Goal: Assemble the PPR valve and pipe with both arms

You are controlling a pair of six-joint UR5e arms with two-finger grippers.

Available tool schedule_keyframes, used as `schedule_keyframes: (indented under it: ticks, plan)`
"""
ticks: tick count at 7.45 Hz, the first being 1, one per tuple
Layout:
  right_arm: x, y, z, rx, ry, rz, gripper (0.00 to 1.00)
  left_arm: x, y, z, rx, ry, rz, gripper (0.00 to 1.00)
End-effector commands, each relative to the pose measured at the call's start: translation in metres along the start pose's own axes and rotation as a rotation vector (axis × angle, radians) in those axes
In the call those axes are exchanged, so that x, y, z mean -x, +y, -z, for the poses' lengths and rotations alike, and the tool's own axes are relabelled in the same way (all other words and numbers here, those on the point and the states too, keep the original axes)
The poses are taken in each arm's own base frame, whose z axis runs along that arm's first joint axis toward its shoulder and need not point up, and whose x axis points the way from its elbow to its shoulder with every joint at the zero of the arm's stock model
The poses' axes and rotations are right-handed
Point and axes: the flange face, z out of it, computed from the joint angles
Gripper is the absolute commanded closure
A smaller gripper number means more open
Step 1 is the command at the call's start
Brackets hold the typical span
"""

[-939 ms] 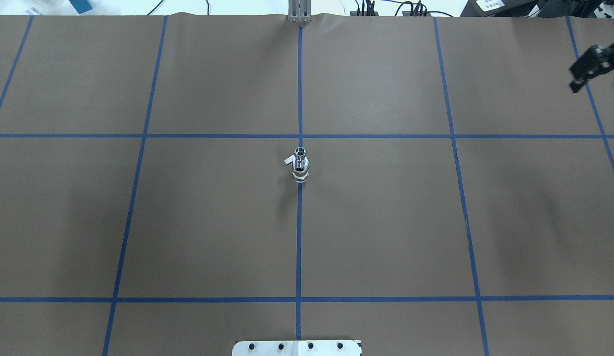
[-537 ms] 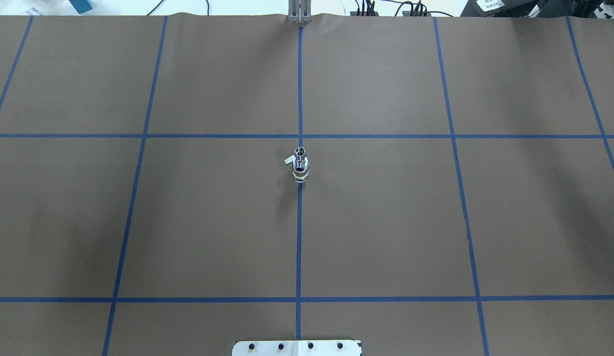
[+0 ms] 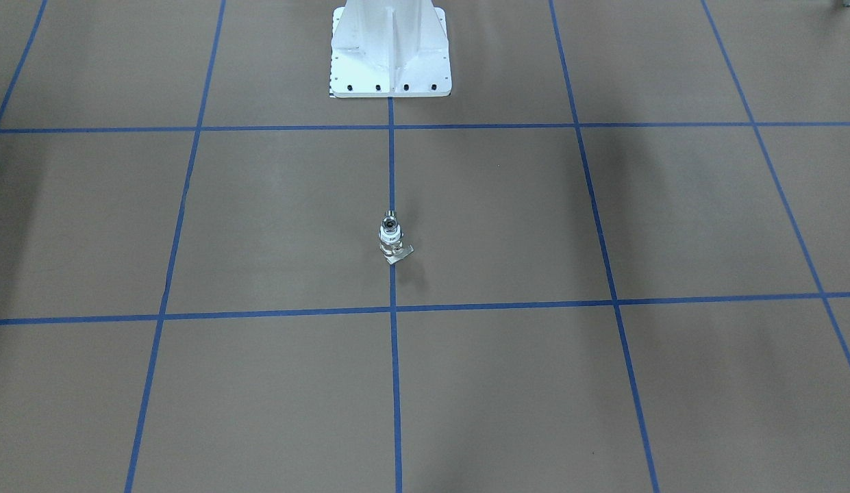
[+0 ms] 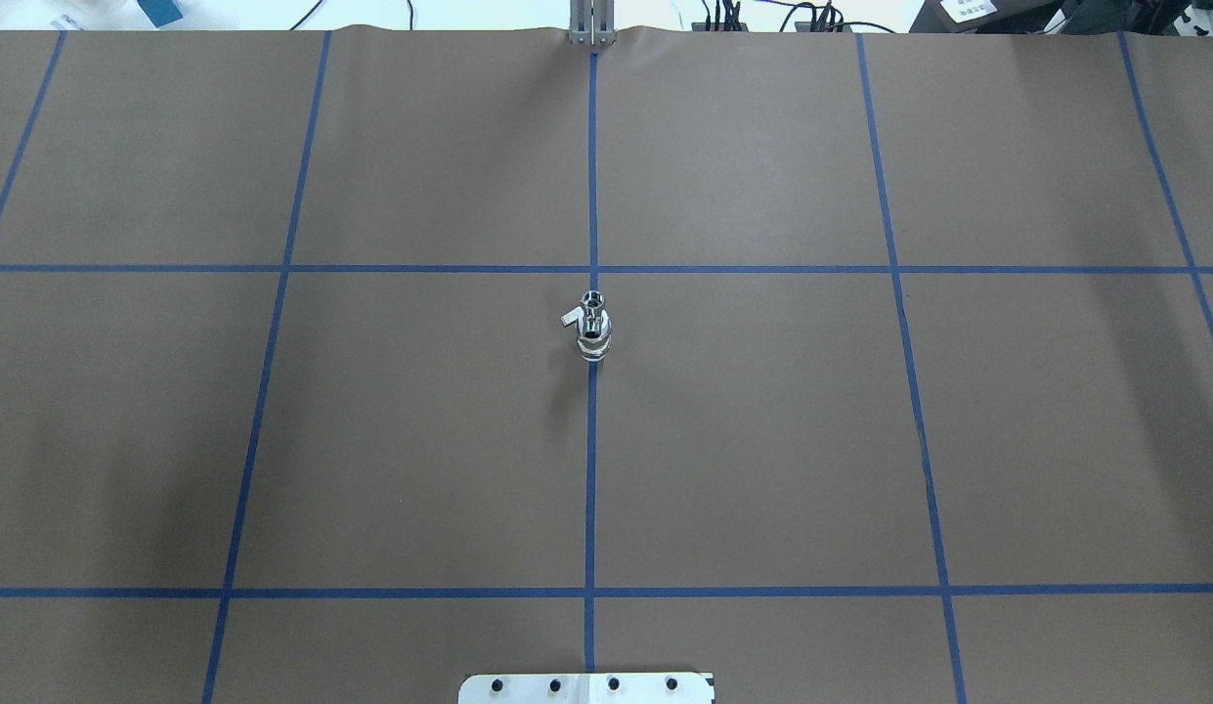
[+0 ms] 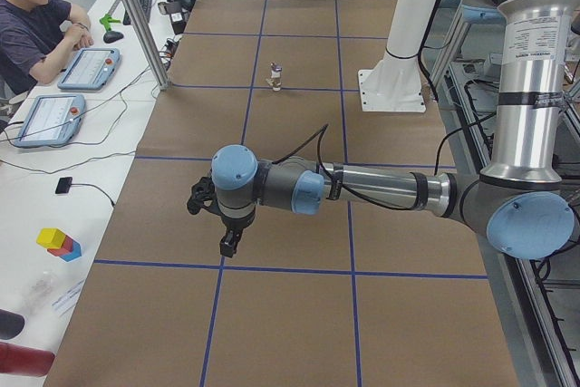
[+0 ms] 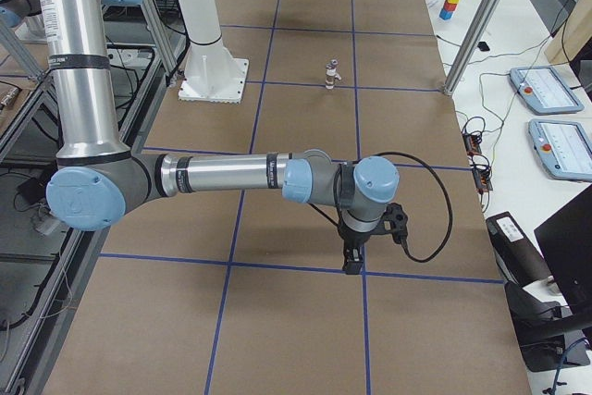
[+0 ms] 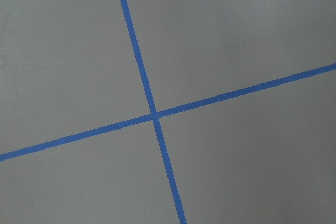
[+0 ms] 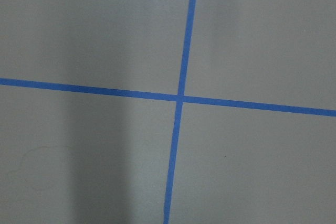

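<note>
The PPR valve (image 4: 594, 334) stands upright on the centre blue line of the table, chrome in the middle, its white lever tab pointing left in the overhead view. It also shows in the front-facing view (image 3: 392, 245) and both side views (image 5: 275, 77) (image 6: 330, 73). A small silver stub with a dark bore, the pipe (image 4: 593, 299), sits on its top end. My left gripper (image 5: 228, 244) hangs over the table far from the valve. My right gripper (image 6: 354, 261) does likewise at the other end. Both show only in the side views, so I cannot tell whether they are open or shut.
The white bolted pedestal (image 3: 390, 55) stands behind the valve. A seated operator (image 5: 36, 20) with tablets (image 5: 86, 68) is beside the table's far long edge. Coloured blocks (image 5: 58, 242) lie off the table. Both wrist views show only brown paper and blue tape crossings.
The right gripper, at the overhead view's right edge 0.9 s ago, has moved out of that view. The valve and pipe have not moved.
</note>
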Motion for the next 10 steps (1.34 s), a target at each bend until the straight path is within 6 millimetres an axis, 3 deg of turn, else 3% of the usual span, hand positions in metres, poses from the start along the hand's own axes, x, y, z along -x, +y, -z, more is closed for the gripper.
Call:
schedule_keyframes:
  ticks: [1,3,10]
  plan:
    - [-0.018,0.008,-0.015,0.008,-0.003,-0.058,0.00,0.005,0.009,-0.005,0.014,-0.020,0.011,0.00]
    - [-0.027,0.010,-0.005,-0.012,-0.005,-0.094,0.00,0.013,0.007,-0.001,0.025,-0.130,0.012,0.00]
    - [-0.017,0.009,0.012,-0.035,-0.050,-0.114,0.00,0.021,0.012,-0.013,0.051,-0.114,0.052,0.00]
